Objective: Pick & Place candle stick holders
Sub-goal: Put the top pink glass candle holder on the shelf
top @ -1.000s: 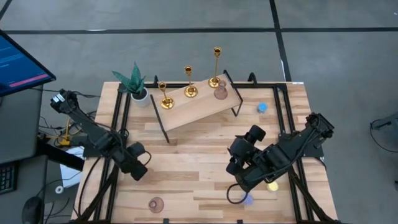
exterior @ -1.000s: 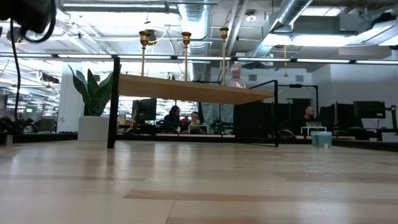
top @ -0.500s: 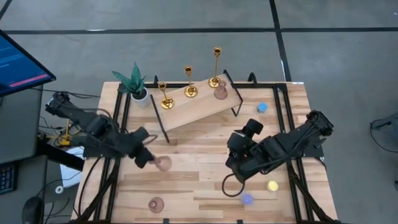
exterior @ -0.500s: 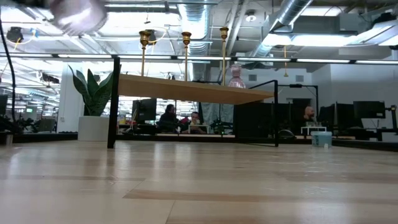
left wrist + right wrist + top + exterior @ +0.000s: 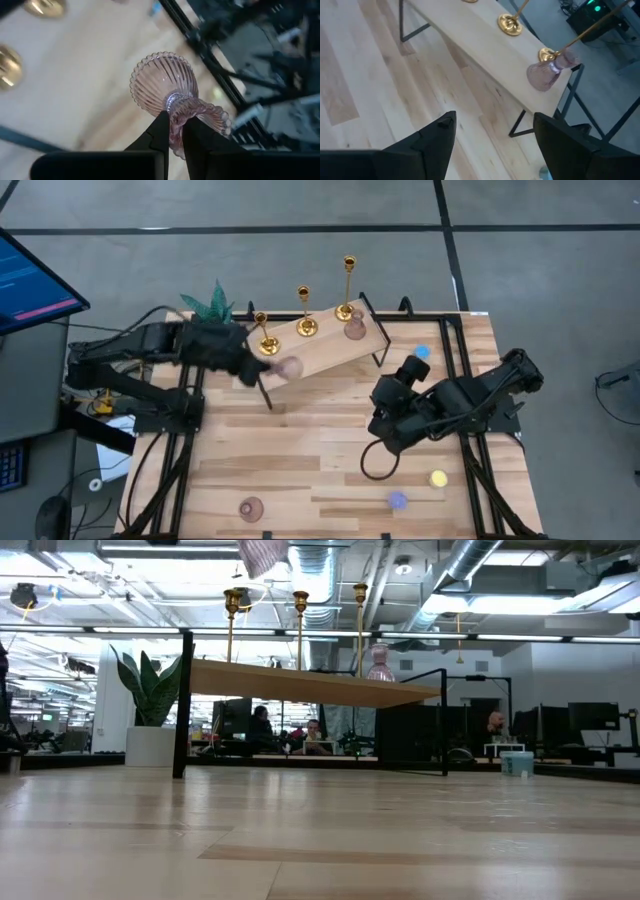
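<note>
You have three gold candlesticks (image 5: 305, 311) upright along the raised shelf (image 5: 325, 355), a pink holder (image 5: 354, 330) beside the tallest, another (image 5: 289, 366) gripped above it, a third (image 5: 250, 507) on the table.

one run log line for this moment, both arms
left gripper: shut on pink holder, above raised shelf | right gripper: open, empty, over table

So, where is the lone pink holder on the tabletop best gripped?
Probably at its narrow neck, from above: the pink holder looks round from overhead, so it seems upright. The left hand holds a like holder by that neck.
</note>
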